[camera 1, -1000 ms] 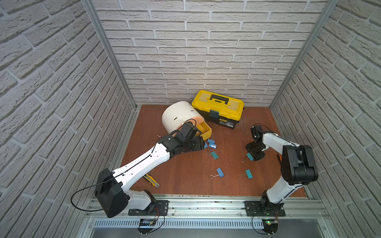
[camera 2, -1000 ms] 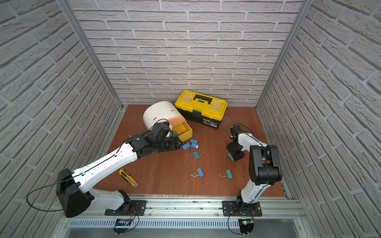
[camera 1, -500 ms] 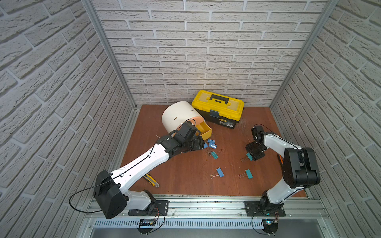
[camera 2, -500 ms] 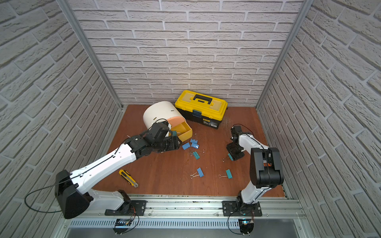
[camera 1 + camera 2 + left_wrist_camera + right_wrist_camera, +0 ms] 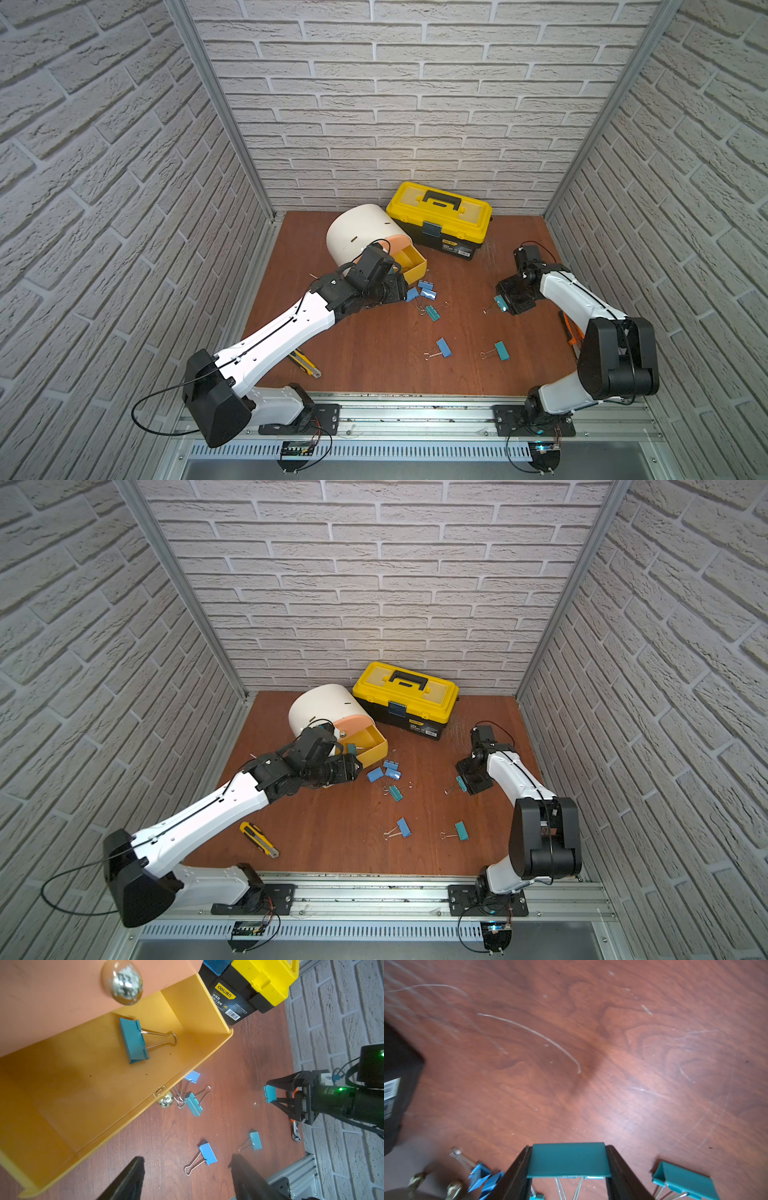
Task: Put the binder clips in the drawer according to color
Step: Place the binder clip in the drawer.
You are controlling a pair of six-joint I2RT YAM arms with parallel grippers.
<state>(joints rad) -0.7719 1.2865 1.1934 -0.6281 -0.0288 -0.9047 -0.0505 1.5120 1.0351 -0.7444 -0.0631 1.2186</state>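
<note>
Right wrist view shows the right gripper (image 5: 568,1147) clamped on a teal binder clip (image 5: 569,1160), both fingers (image 5: 517,1167) pressing the ends of its folded body, the wire handles free. This clip is well apart from the yellow drawer (image 5: 87,1084), on the side away from the white cabinet (image 5: 361,232), and it is lifted clear of the table (image 5: 591,1064). The drawer stands pulled out and holds already one teal clip (image 5: 133,1041), so I judge that teal belongs here and the step in hand is to carry the held clip to it. To do this well, the arm should stay high enough that the handles do not drag, then pass over the blue clips (image 5: 426,291) and the other teal clip (image 5: 432,312) lying just in front of the drawer, and let go only above the bare drawer floor, not above its rim. The left gripper (image 5: 187,1158) hovers near the drawer front with jaws apart and nothing between them; it may be in the way, so a path from the open side seems safer. A single blue clip (image 5: 444,347) and a last teal clip (image 5: 501,350) lie farther from the drawer
</note>
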